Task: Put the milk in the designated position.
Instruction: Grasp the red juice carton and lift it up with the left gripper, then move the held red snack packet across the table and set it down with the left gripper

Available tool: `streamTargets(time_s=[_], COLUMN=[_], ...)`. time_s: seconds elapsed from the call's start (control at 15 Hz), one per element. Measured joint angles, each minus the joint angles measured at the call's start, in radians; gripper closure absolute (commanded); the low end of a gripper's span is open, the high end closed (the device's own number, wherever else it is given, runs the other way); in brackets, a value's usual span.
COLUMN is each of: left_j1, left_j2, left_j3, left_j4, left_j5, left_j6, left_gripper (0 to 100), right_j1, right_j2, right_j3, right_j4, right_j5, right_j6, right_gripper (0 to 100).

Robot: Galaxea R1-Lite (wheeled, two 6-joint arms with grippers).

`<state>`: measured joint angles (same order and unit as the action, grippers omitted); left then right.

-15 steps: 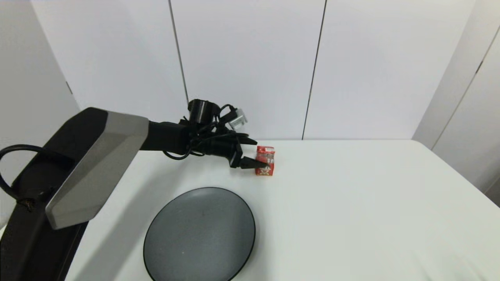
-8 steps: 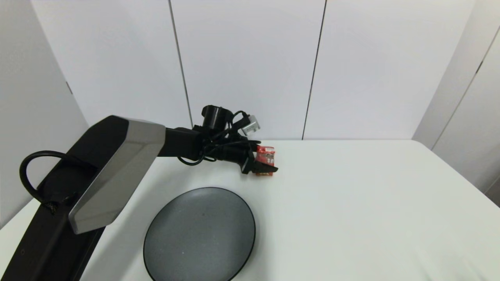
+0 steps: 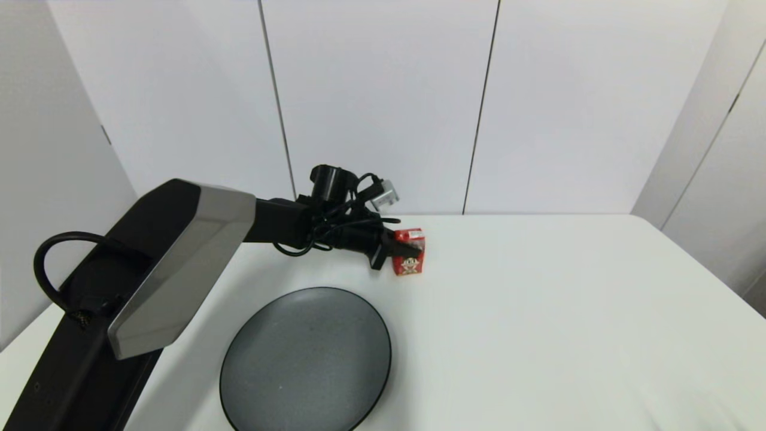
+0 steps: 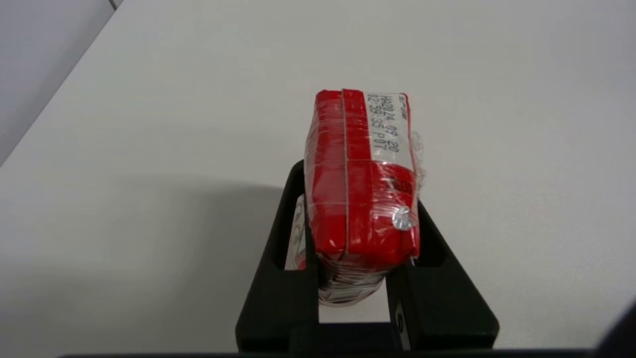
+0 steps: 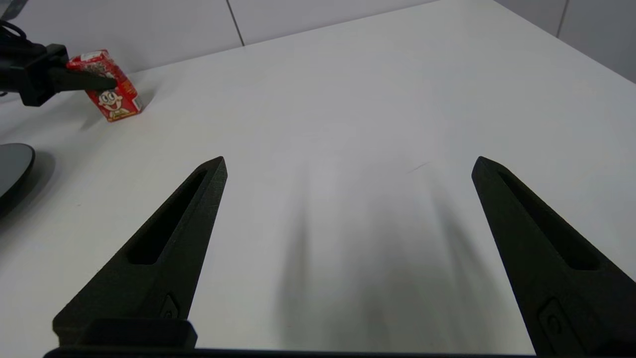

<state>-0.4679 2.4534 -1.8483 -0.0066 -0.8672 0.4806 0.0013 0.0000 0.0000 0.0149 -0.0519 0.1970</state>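
The milk (image 3: 409,252) is a small red carton with a cartoon face, near the far edge of the white table (image 3: 538,311), beyond the plate. My left gripper (image 3: 406,242) is shut on its upper part, one finger on each side. The left wrist view shows the milk (image 4: 360,174) squeezed between the black fingers (image 4: 278,248). From the right wrist view the milk (image 5: 113,97) leans a little in the left gripper (image 5: 92,82). My right gripper (image 5: 348,166) stands open over bare table, holding nothing. Nothing on the tabletop marks the designated position.
A large round dark grey plate (image 3: 305,359) lies in front of the milk, towards me; its rim (image 5: 15,164) shows in the right wrist view. White wall panels stand close behind the table's far edge.
The left gripper moved forward around the milk and shut on it. The carton has shifted slightly.
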Motion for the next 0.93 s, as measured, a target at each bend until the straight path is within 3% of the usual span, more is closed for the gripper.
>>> streamTargets(time_s=[0.4,0.73,0.93], left_j1=[0.010,0.114,0.192], left_j2=[-0.066,-0.265,-0.423], left_j3=[0.002,0.044,0.200], left_j4=[0.017,0.140,0.194], left_j5=[0.020,0.146,0.222], left_j6=[-0.026,-0.036,-0.039], left_gripper=[100,100,100], right_j1=[0.000,0.000,0.000], right_j2=[0.000,0.000,0.000], right_j3=[0.000,0.000,0.000], right_j4=[0.000,0.000,0.000], right_j5=[0.000,0.000,0.000], right_j6=[0.000,0.000,0.000], right_gripper=[0,0,0])
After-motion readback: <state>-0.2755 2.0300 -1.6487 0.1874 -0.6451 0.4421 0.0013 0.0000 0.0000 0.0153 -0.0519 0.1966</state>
